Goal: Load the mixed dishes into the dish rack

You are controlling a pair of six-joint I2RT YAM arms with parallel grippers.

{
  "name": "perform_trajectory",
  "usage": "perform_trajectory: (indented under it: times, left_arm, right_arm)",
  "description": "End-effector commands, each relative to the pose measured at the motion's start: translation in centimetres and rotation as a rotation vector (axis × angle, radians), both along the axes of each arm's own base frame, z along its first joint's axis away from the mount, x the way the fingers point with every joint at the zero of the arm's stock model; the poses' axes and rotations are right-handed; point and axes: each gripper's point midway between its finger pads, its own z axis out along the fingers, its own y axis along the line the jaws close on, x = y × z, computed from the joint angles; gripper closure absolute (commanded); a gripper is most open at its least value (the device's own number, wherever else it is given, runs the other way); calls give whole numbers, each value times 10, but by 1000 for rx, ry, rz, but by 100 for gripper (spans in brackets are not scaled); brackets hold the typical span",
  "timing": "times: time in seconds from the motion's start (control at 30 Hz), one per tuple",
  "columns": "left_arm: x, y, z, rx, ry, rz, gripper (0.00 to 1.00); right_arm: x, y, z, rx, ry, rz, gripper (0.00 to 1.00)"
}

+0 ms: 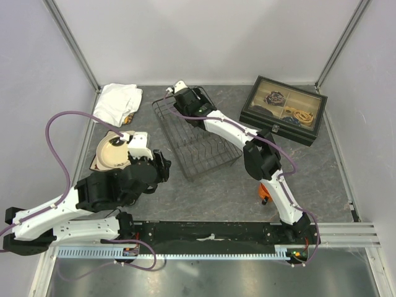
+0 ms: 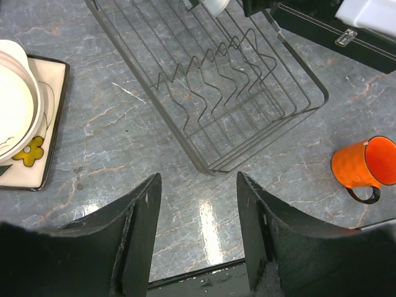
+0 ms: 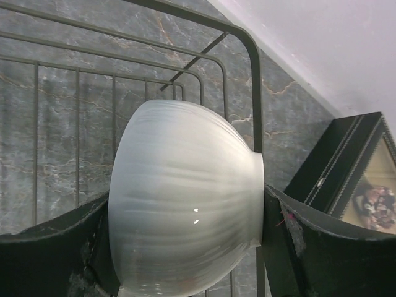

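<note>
The white bowl (image 3: 185, 179) is being loaded: it is clamped sideways between the wide-spread jaws of the right gripper (image 3: 185, 238) above the far corner of the dish rack (image 3: 255, 93), so lowering onto the wires and release are judged to be needed next. The left gripper (image 2: 198, 229) is held half open and empty, with the rack at its 12 o'clock, the orange mug (image 2: 362, 162) at 2 and the stacked plates (image 2: 12, 105) at 10.

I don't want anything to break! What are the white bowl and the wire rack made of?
The bowl looks like glazed ceramic: smooth, white, faintly ribbed, with small shiny glints. It might be hard plastic, though. The rack looks like thin metal wire with a dark coating, bent into prongs.
</note>
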Motion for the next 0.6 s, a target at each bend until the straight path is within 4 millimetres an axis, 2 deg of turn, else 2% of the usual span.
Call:
perform_trajectory:
  times: [0.0,0.27,0.57]
  left_arm:
    - [6,1,12,-42,-34,37,42]
    - [5,2,10,-56,-31,35,42]
    - [2,4,1,-59,-18,35,42]
  right_arm:
    - [11,7,41,-23,-144,-32,48]
    - [11,20,27,-85,-151,-10,49]
    - [13,22,15,-151,-164,-15,49]
